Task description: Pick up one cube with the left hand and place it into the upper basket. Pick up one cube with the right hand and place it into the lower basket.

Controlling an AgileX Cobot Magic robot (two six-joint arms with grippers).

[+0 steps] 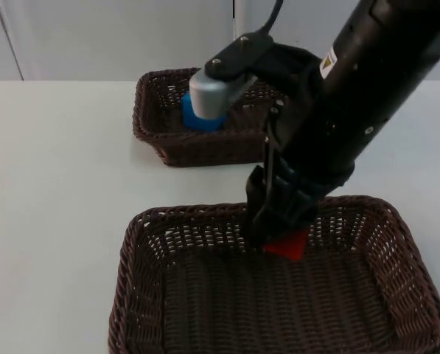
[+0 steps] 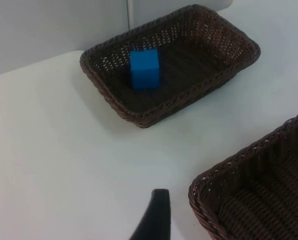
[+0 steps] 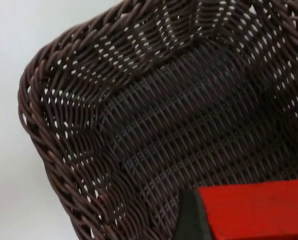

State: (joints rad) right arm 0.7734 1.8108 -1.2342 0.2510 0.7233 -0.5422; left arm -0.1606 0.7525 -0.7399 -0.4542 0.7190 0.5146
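Observation:
A blue cube (image 1: 201,123) (image 2: 145,69) lies inside the upper wicker basket (image 1: 149,133) (image 2: 114,107), partly hidden in the top view by my right arm. My right gripper (image 1: 278,234) hangs over the far edge of the lower basket (image 1: 131,243) (image 3: 39,130), shut on a red cube (image 1: 287,245) (image 3: 253,210). The cube is held well above the basket's woven floor, with one black finger (image 3: 189,220) beside it. My left gripper (image 2: 155,217) waits over the bare table, away from both baskets.
The two dark brown baskets stand one behind the other, with a strip of white table (image 1: 72,169) between them. A corner of the lower basket (image 2: 208,200) lies close to the left gripper. The grey partition wall (image 1: 94,37) closes the far side.

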